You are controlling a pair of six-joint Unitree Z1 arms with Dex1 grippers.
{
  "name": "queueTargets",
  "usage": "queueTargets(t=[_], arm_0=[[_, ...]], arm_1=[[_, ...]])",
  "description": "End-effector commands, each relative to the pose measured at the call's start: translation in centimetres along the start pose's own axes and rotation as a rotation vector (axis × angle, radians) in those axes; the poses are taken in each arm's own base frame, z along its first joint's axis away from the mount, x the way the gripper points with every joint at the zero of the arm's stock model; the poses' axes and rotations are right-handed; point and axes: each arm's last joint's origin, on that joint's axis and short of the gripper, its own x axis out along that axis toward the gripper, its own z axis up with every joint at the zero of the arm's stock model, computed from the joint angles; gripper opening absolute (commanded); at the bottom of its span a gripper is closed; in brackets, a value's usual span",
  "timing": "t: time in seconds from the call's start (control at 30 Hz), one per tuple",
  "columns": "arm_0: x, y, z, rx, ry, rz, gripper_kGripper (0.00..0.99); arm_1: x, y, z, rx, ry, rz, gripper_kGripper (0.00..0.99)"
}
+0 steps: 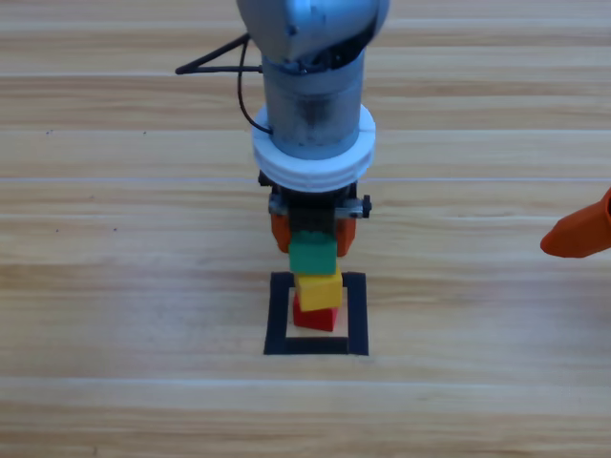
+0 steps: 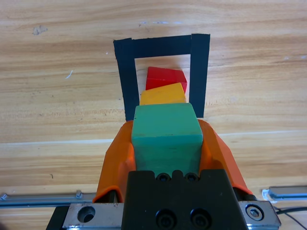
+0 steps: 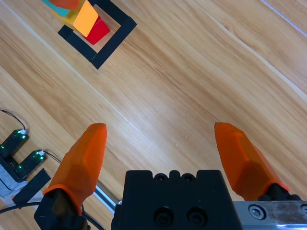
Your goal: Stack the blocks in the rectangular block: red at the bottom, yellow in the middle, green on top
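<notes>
Green (image 1: 312, 255) sits clamped in your left tool (image 1: 313, 234), over yellow (image 1: 318, 290) on red (image 1: 316, 315) inside the rectangular block (image 1: 278, 315). It seems to touch yellow. Next, release gently. Your right tool (image 3: 163, 153) waits spread apart at the surface's edge.

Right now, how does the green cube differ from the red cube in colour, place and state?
The green cube is teal-green; the red cube is red. The green cube is at the top, above the yellow cube; the red cube is at the bottom, on the table inside the tape square. The left hand grips the green cube; no hand touches the red cube. Both are plain cubes of like size.
</notes>
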Motion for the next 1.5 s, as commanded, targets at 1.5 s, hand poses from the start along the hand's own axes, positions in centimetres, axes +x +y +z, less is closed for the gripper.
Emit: queueTargets(t=[1.5], arm_0=[[0.7, -1.0, -1.6, 0.036, -0.014, 0.046, 0.123]], arm_1=[[2.4, -0.9, -1.2, 0.024, 0.106, -0.004, 0.988]])
